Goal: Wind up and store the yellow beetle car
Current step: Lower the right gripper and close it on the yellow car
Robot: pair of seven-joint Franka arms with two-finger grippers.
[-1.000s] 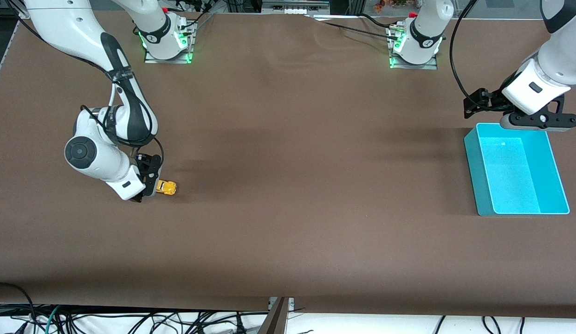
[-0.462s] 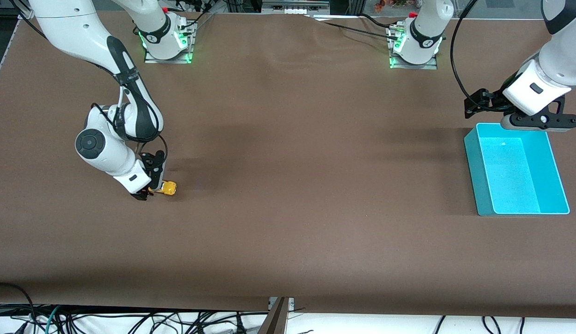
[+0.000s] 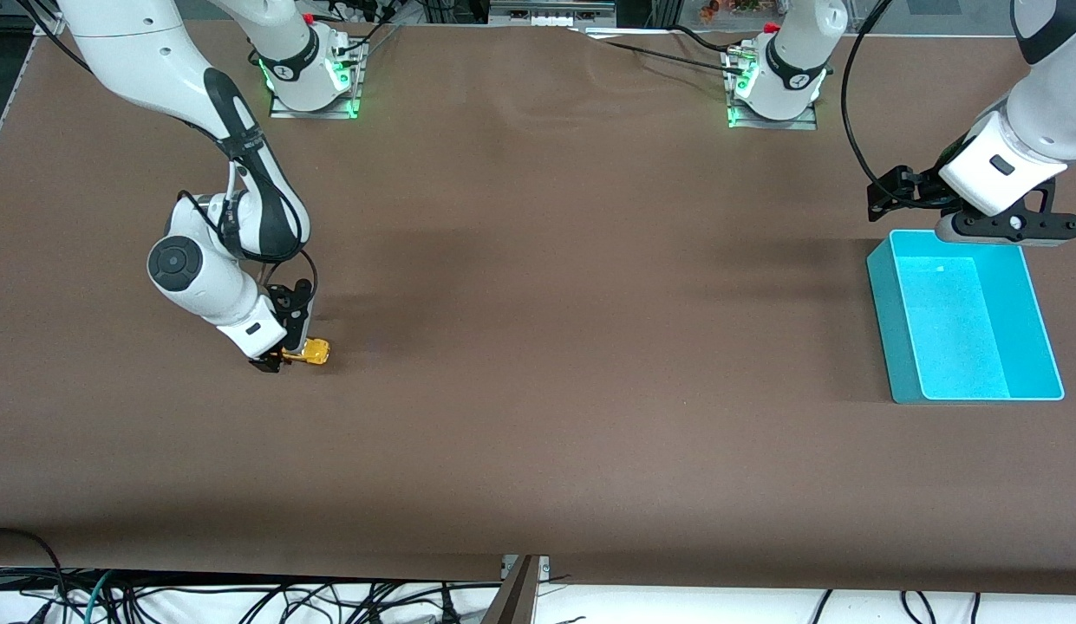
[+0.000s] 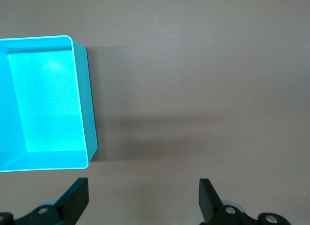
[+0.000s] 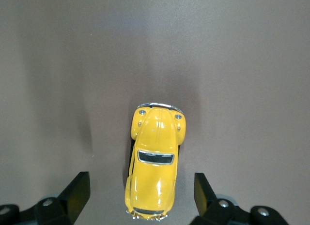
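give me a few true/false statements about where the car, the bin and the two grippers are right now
1. The yellow beetle car sits on the brown table, between the open fingers of the right gripper. True.
2. The car is inside the teal bin. False: nothing shows in the bin, and the car is at the right arm's end of the table.
3. The left gripper is open, over the table at the edge of the bin. True.
4. The right gripper is clamped shut on the car. False: its fingers stand apart on either side, with gaps to the car's body.
5. The car lies on its roof. False: the right wrist view shows its roof and a dark window from above, so it is upright.
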